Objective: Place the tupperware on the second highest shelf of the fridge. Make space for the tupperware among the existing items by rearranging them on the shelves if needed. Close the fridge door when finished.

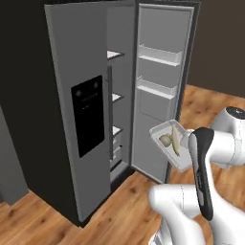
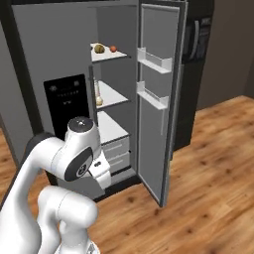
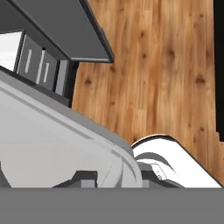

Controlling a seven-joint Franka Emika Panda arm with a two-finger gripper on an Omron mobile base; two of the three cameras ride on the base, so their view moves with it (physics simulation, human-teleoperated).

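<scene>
From left to right you see the fridge (image 1: 72,119): first its shut door with the black dispenser panel (image 1: 88,115), then the open compartment, then the fridge door (image 1: 160,91) swung wide, its white bins (image 1: 160,55) facing you.

On the top shelf (image 2: 111,55) sit a brown fruit (image 2: 99,48) and an orange fruit (image 2: 113,48). The second highest shelf (image 2: 115,98), your target, carries a slim bottle (image 2: 96,89) with a yellowish ball (image 2: 99,101) just beside it near the left wall. The rest of that board looks bare.

Further right, the tupperware (image 1: 171,142) is off the shelves, held in the air in front of the open door, tilted, at the end of the arm (image 1: 203,167). The jaws themselves are hidden behind the box and the wrist; they stand clearly apart, and you may judge that they hold part of the box between them.

The box appears light and stiff, with a smooth, probably slippery plastic wall. This grip lets it swing, so level it before you slide it in. The loose contents may shift if you tip it further.
</scene>
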